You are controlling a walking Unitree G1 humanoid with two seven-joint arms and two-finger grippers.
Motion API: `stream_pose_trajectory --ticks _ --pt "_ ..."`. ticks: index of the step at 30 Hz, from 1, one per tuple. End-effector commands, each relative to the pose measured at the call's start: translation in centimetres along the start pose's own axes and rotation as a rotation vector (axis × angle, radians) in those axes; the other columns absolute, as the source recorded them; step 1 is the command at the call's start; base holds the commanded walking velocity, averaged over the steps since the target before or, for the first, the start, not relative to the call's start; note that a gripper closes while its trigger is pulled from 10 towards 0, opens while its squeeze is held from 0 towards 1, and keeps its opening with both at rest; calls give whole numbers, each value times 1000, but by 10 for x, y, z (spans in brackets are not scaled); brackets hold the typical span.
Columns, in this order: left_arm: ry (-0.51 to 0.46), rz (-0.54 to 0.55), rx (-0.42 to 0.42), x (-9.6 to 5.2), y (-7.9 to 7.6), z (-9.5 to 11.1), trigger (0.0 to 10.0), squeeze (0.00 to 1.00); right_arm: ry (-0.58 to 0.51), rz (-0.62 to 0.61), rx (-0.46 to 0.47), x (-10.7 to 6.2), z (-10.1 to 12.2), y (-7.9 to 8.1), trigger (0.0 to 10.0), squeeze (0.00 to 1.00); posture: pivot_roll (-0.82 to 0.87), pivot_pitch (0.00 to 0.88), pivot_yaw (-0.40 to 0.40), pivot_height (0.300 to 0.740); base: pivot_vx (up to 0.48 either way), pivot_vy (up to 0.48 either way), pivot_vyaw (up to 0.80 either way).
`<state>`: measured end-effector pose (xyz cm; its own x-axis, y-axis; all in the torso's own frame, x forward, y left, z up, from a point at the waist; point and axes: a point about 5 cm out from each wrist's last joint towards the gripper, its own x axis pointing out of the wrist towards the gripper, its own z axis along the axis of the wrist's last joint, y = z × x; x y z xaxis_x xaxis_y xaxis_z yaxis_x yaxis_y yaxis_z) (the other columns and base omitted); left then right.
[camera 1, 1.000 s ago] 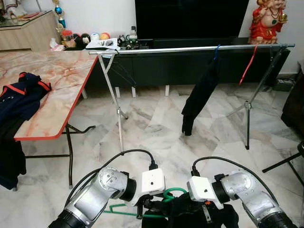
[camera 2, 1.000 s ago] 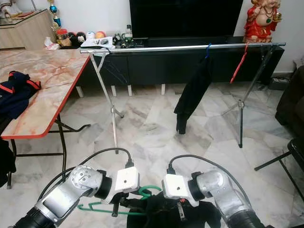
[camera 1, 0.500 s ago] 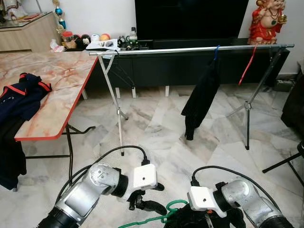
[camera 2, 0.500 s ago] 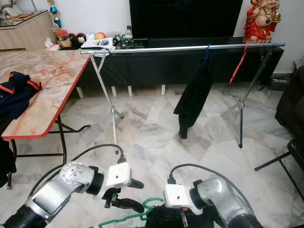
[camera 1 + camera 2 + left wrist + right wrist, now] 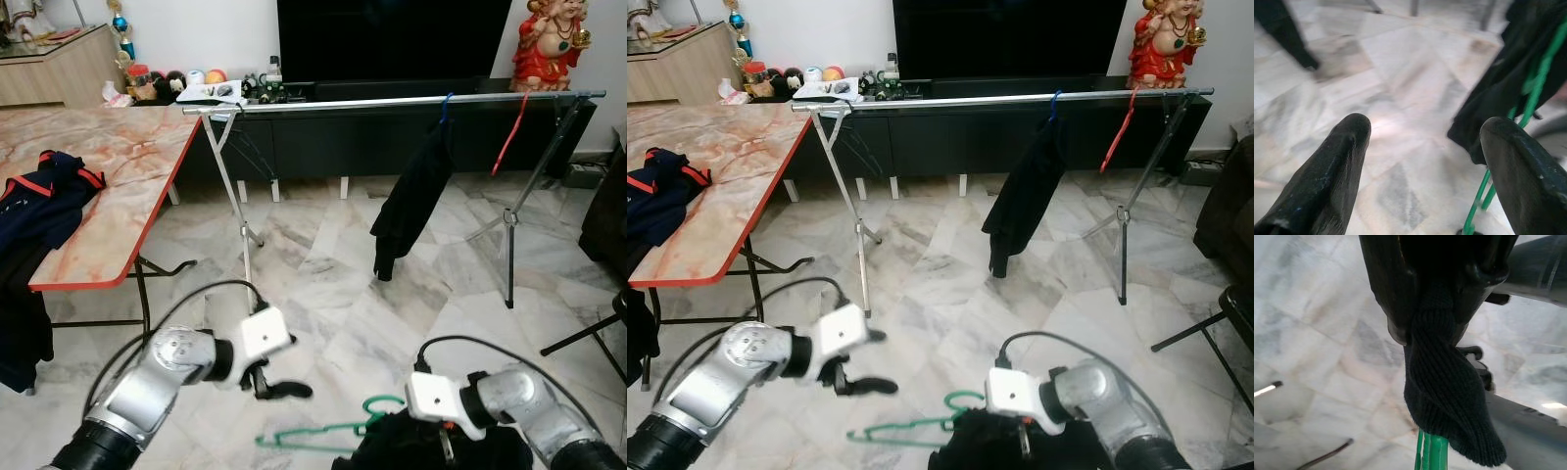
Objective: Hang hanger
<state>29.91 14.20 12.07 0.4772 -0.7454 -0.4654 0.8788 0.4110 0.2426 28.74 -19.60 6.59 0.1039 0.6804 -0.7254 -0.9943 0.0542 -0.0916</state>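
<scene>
Currently the green hanger [image 5: 323, 431], carrying a dark garment [image 5: 1444, 396], hangs low above the floor; your right tool [image 5: 1435, 308] grips the knit fabric, supporting it. Your left tool [image 5: 279, 382] is open, empty, alongside. The rail [image 5: 392, 101] stands well apart.

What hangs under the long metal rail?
A black garment on a blue hanger and a bare red hanger hang from the rail; the garment covers most of its hanger.
</scene>
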Motion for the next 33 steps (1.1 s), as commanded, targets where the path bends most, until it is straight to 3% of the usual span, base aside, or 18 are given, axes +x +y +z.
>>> stream_pose_trajectory --ticks 1,5,6,7,10,15,18,21,24,28,33 --pt "8 101 -56 -4 6 -12 10000 1000 -11 -40 -15 -6 4 -7 0 0 94 34 37 740 0 0 0" --pt "-3 305 -121 -7 16 -28 10000 1000 -15 -87 -33 -13 6 -13 0 0 93 35 36 740 0 0 0" --pt "-7 355 -145 -7 19 -30 10000 867 -19 -99 -35 -15 7 -15 0 0 93 35 36 740 0 0 0" --pt "-13 473 -202 -10 25 -38 10000 0 -16 -132 -44 -20 8 -19 0 0 93 35 36 740 0 0 0" --pt "-19 588 -289 -14 28 -51 10000 0 -11 -181 -51 -29 10 -26 0 0 93 35 36 740 0 0 0" --pt "15 614 -343 -15 18 -70 10000 0 -10 -211 -74 -37 13 -30 0 0 85 52 39 740 0 0 0" --pt "29 640 -415 -15 10 -85 10000 0 -25 -228 -95 -41 18 -33 0 0 84 53 39 740 0 0 0" --pt "41 618 -491 -12 2 -96 10000 0 -61 -243 -101 -43 24 -36 0 0 85 54 39 740 0 0 0" --pt "86 550 -503 -7 -15 -111 10000 0 -143 -261 -113 -47 38 -41 0 0 81 57 38 740 0 0 0" --pt "91 529 -509 -5 -19 -113 10000 0 -172 -261 -125 -49 44 -41 0 0 81 57 38 740 0 0 0" --pt "102 453 -539 2 -32 -120 10000 0 -290 -248 -199 -63 72 -42 0 0 75 56 32 740 0 0 0"
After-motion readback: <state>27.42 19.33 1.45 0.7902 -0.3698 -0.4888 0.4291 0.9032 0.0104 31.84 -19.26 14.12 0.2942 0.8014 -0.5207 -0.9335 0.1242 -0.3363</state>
